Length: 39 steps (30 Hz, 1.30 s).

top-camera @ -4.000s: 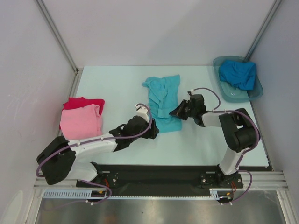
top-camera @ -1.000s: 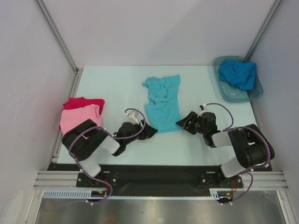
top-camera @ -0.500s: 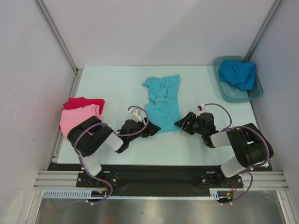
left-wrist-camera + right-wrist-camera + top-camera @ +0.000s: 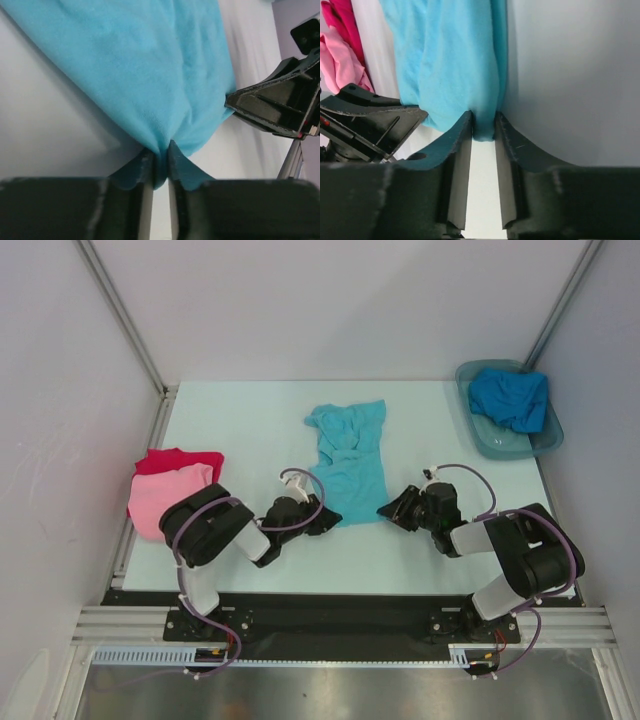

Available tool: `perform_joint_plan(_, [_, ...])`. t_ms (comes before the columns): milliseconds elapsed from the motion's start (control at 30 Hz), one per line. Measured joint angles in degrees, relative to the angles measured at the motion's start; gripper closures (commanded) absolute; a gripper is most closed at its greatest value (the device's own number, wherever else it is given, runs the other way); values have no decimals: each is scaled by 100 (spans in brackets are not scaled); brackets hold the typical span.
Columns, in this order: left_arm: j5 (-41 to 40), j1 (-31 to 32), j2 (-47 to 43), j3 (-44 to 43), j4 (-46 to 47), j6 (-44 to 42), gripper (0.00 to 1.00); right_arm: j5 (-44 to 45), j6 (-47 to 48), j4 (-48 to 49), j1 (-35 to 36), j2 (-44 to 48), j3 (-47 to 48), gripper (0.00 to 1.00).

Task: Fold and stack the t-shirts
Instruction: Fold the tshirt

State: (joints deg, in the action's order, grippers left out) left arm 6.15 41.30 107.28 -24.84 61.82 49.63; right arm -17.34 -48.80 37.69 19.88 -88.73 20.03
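Observation:
A turquoise t-shirt point(image 4: 348, 460) lies lengthwise in the middle of the table, crumpled at its far end. My left gripper point(image 4: 322, 517) is shut on its near left corner, with cloth point(image 4: 150, 90) pinched between the fingertips. At the near right corner my right gripper point(image 4: 392, 508) is shut on the hem point(image 4: 483, 131). A pink t-shirt point(image 4: 170, 498) lies folded on a red t-shirt point(image 4: 180, 460) at the left edge. A deeper blue t-shirt point(image 4: 510, 397) sits bunched in the tub.
The grey translucent tub point(image 4: 495, 445) stands at the far right corner. Metal frame posts rise at both back corners, against white walls. The right gripper's black body point(image 4: 275, 102) shows in the left wrist view, close beside the shirt's corner.
The right gripper moved back to the turquoise shirt's near right corner, the left stayed near its own, and both are closed on the cloth. Four seconds ago the right one was further up the table, beside the shirt.

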Motion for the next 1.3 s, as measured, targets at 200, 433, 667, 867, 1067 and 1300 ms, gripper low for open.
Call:
perform_joint_plan(200, [2, 31, -42, 44, -79, -15, 98, -4, 52, -208, 0, 7, -4, 100])
perform_joint_plan(433, [-264, 337, -859, 472, -813, -50, 100, -42, 33, -372, 125, 496, -306, 100])
perform_joint_plan(667, [-938, 1209, -2618, 800, -2610, -59, 100, 162, -144, -1021, 691, 1845, -789, 100])
perform_joint_plan(867, [-1600, 1790, -4413, 852, -4199, -13, 99, 520, -306, -2055, 1128, 3587, -892, 100])
perform_joint_plan(1067, [-2151, 1814, -5329, 638, -5353, -85, 99, 509, -326, -2511, 1202, 3611, -627, 100])
perform_joint_plan(1300, [-2308, 1515, -4942, 197, -5814, -398, 99, 417, -249, -2452, 1121, 2568, 90, 100])
